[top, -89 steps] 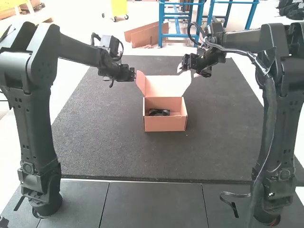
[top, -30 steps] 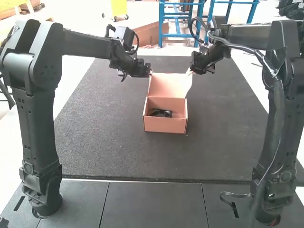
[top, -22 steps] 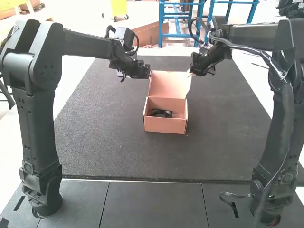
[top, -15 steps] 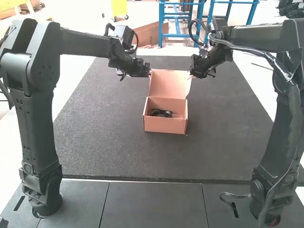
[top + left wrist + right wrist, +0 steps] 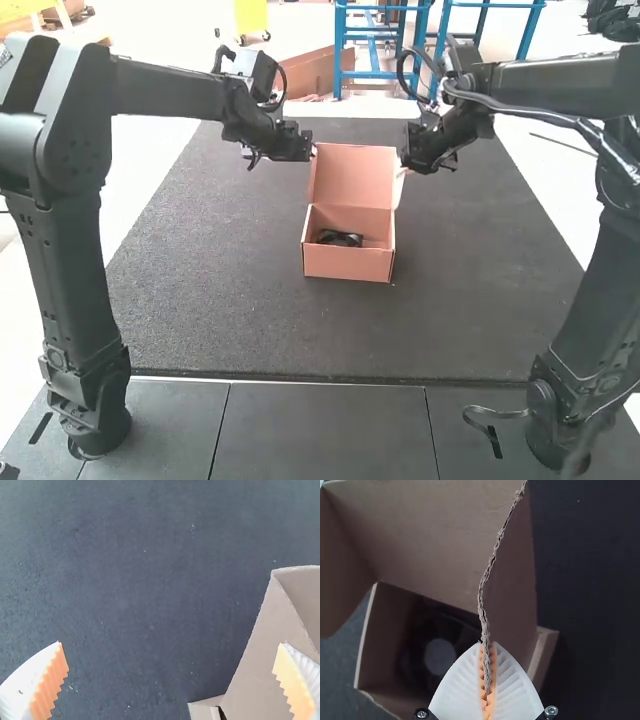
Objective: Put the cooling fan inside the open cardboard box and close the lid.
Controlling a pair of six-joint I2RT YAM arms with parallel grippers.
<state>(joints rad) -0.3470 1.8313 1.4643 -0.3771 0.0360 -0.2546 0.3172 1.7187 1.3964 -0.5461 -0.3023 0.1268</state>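
Note:
The open cardboard box (image 5: 345,255) stands mid-mat with the black cooling fan (image 5: 337,237) lying inside it. Its lid (image 5: 352,178) rises nearly upright from the far wall. My right gripper (image 5: 405,162) is at the lid's right edge, shut on the lid's side flap (image 5: 512,595); the fingers (image 5: 507,680) pinch the torn cardboard edge, and the fan (image 5: 437,655) lies below in the box. My left gripper (image 5: 300,150) hangs at the lid's upper left corner, open, with one finger (image 5: 295,677) against the lid's cardboard (image 5: 272,645) and the other finger (image 5: 47,685) over bare mat.
A dark mat (image 5: 220,270) covers the table around the box, with free room on all sides. Both arm bases stand at the near corners.
The lid has swung up to a steeper, nearly upright angle. The right gripper, holding the flap, has come slightly nearer; the left gripper has stayed at the lid's left corner.

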